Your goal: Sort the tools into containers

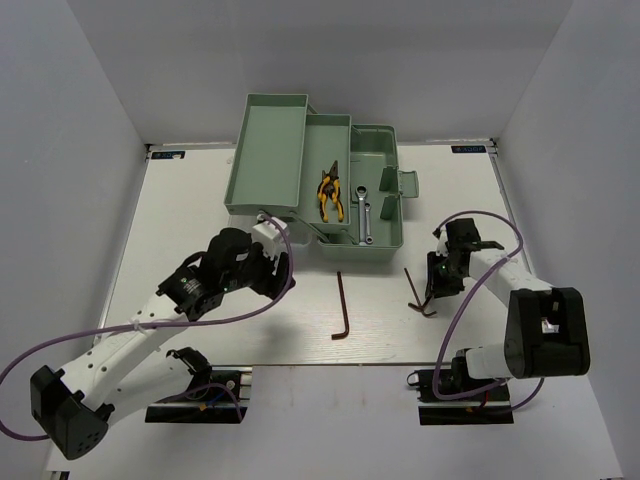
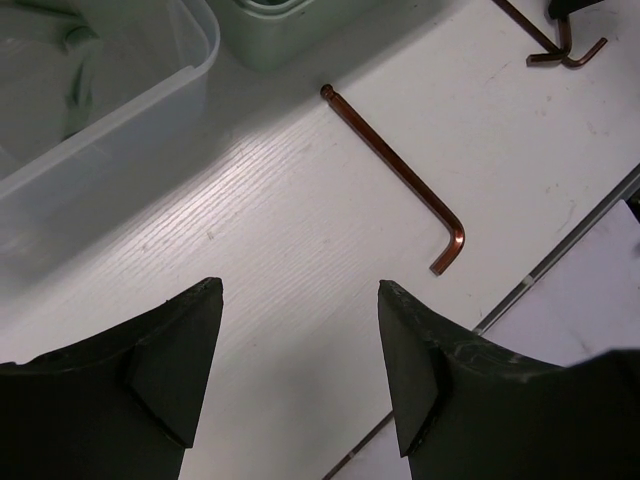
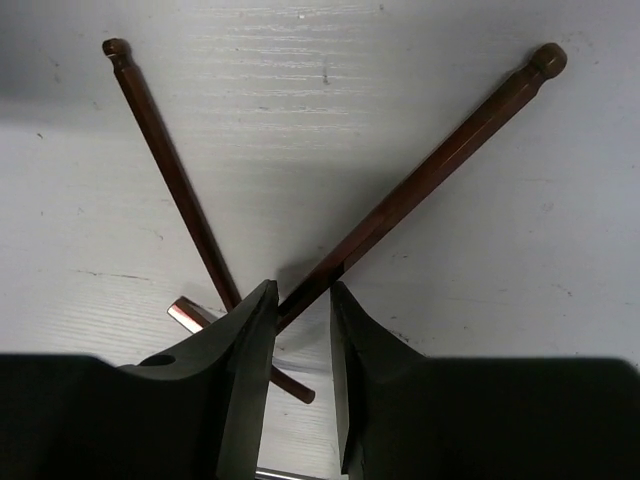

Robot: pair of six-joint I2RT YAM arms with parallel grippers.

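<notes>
sorting partly done. mint-green toolbox (image 1: 268, 150): pliers (image 1: 330, 195) in its middle tray, wrenches (image 1: 363, 212) in the next compartment. remaining, on the table (image 1: 200, 220) nearer me than the toolbox: three hex keys, one alone (image 1: 341, 306), two crossed (image 1: 420, 292). my left gripper (image 2: 300, 300) gapes, empty. my right gripper (image 3: 305, 300) straddles one crossed key, fingers narrowly apart; whether it is clamped i cannot tell.

**Toolbox Behind, Hex Keys in Front**

The toolbox (image 1: 375, 150) stood on the desk (image 1: 200, 200) in the upper middle of the top view. The pliers (image 1: 330, 193) lay in its middle tray, with the wrenches (image 1: 361, 192) just right of them, also inside the box. Below the toolbox, near frame centre, a single hex key (image 1: 341, 305) lay on the desk. To its right, the crossed hex keys (image 1: 420, 295) lay under the right hand (image 3: 302, 290). The left hand (image 2: 300, 290) hung left of the single key.
</notes>
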